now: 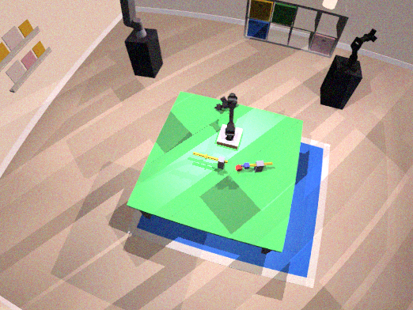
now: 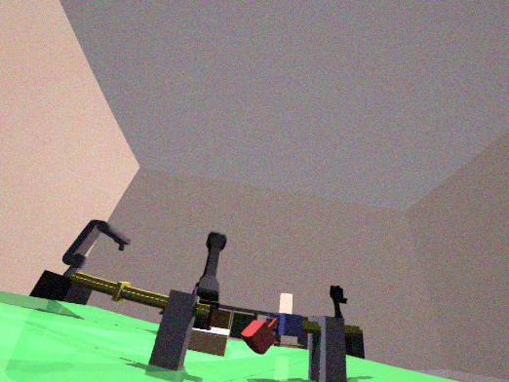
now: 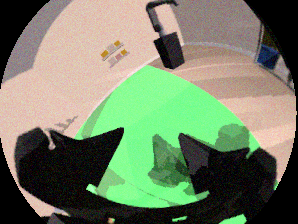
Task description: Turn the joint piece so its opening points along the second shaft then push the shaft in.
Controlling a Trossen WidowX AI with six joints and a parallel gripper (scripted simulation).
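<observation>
The red joint piece (image 1: 238, 168) (image 2: 259, 336) hangs on hinges from a blue part (image 1: 246, 165) (image 2: 290, 324) on the first shaft's end. It looks tilted in the exterior view; its opening's exact direction cannot be told. The first shaft runs through a grey block (image 1: 259, 166) (image 2: 333, 348). The second yellow shaft (image 1: 206, 156) (image 2: 146, 295), with a small collar, passes through the other grey block (image 1: 221, 163) (image 2: 173, 328). Its short end is apart from the red piece. My gripper (image 1: 217, 107) (image 3: 151, 133) is open and empty, raised well away from both shafts.
The arm stands on a white-topped base (image 1: 222, 141) (image 2: 210, 343) behind the shafts, on the green table (image 1: 170, 190). Two black pedestals (image 1: 145, 57) (image 1: 340, 85) with other arms and a shelf unit (image 1: 290, 38) stand beyond the table.
</observation>
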